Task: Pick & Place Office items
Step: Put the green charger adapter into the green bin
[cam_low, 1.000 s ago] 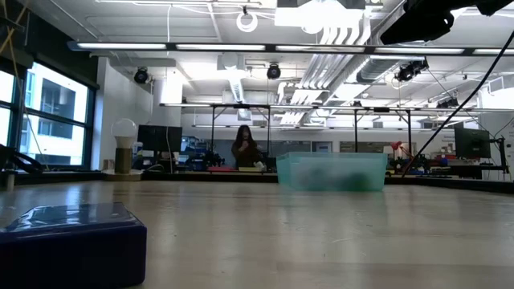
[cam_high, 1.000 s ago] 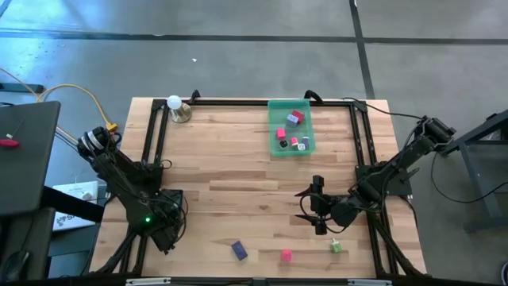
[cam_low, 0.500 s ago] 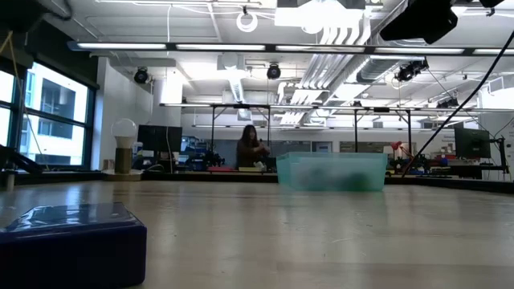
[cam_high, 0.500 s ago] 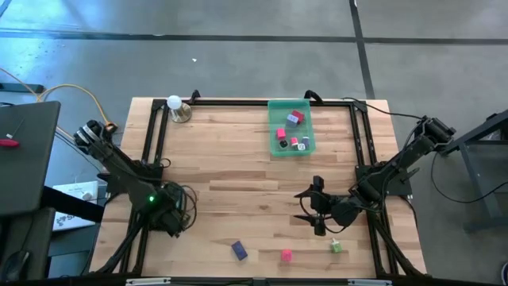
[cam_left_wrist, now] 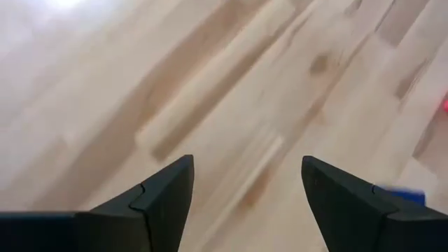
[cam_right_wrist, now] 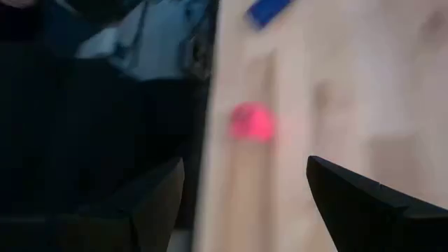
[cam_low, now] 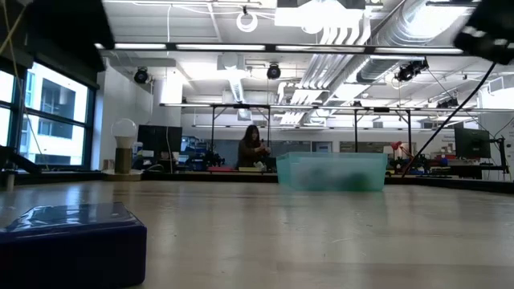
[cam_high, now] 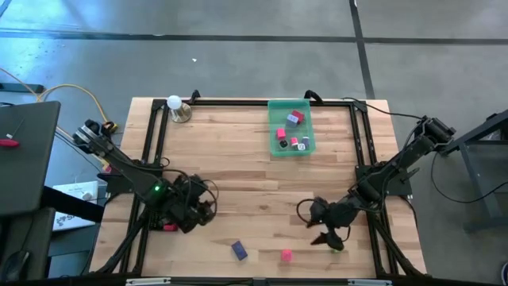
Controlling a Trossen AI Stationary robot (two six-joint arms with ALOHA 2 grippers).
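Two office items lie on the wooden table near its front edge: a blue block [cam_high: 239, 250] and a pink block [cam_high: 286, 255]. The blue block [cam_low: 72, 241] fills the low view's near left. My left gripper [cam_high: 200, 209] hangs open over bare wood left of them; its wrist view shows the blue block [cam_left_wrist: 399, 193] beyond one finger. My right gripper [cam_high: 327, 235] hangs open to the right of the pink block [cam_right_wrist: 252, 123], tilted down toward the table's near edge. Several more items lie in the translucent green tray [cam_high: 274, 131] at the back.
A white ball on a round metal base [cam_high: 176, 106] stands at the far left corner. A black frame [cam_high: 238, 102] runs along the table's back and sides. Bare wood lies between the two arms. A person [cam_low: 250, 148] shows far off in the room.
My left gripper has swung out from the left frame toward the table's middle, rising and turning as it went. My right gripper has moved a short way and turned at the wrist, its fingers now pointing toward the near edge and covering the spot of a small green block.
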